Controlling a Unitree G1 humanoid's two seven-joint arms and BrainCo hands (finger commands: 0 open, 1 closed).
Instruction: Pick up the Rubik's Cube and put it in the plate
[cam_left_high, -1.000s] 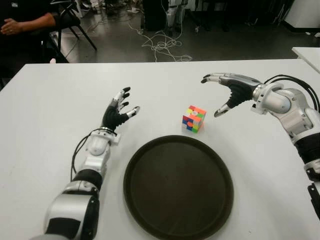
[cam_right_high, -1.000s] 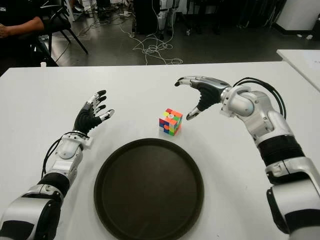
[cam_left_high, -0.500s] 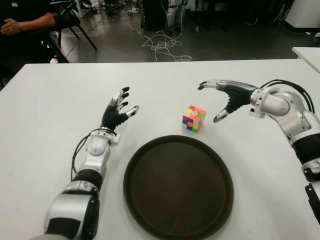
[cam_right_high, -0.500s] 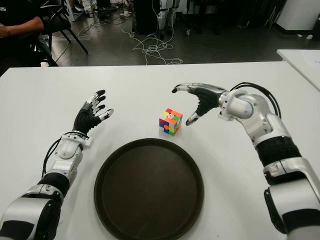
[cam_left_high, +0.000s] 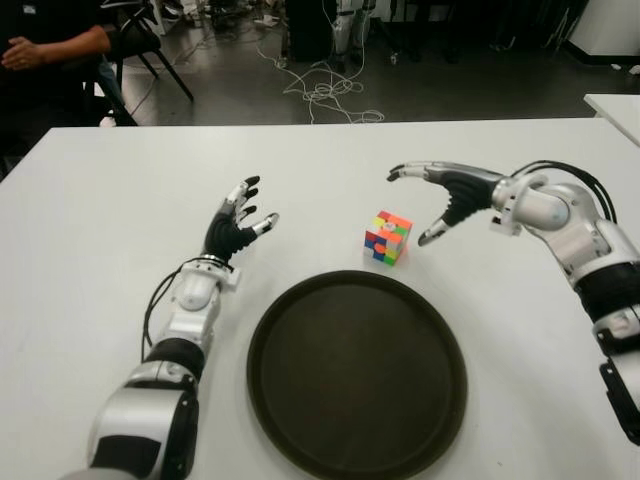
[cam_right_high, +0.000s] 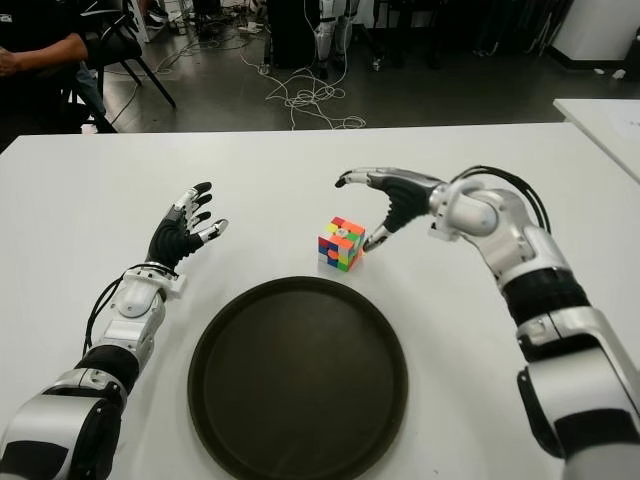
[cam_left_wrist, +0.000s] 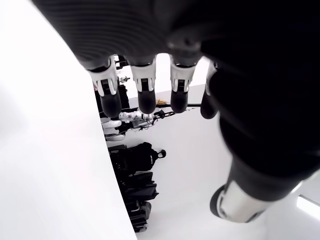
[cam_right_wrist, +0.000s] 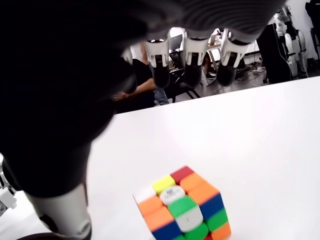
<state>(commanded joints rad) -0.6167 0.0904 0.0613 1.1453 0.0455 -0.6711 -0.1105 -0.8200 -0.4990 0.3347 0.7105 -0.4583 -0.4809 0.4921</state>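
You have the small multicoloured Rubik's Cube (cam_left_high: 388, 237) sitting on the white table (cam_left_high: 90, 230), roughly midway between the table's left and right edges and just beyond the far rim of the large round dark-brown plate (cam_left_high: 357, 372), close to that rim but not touching it. The plate takes up the near middle of the table and has nothing in it. Your right hand (cam_left_high: 447, 196) hangs just to the right of the cube and slightly above it, palm turned toward the cube; its fingers (cam_right_wrist: 191, 62) are spread and arched over the cube's far side while the thumb (cam_left_high: 433, 233) points down beside the cube's right face, and a gap shows between every digit and the cube, so nothing is grasped. In the right wrist view you can see the cube from close by, with 4 fingertips above it and the thumb off to one side, none of them touching it. Your left hand (cam_left_high: 234, 225) shows well to the left of the cube, near the plate's far-left rim, palm turned inward, its fingers (cam_left_wrist: 145, 93) loosely extended and holding nothing. Beyond the table's far-left corner you can see a seated person's arm (cam_left_high: 55, 47) in dark clothing, and loose white cables (cam_left_high: 325, 93) lie on the dark floor past the far edge.
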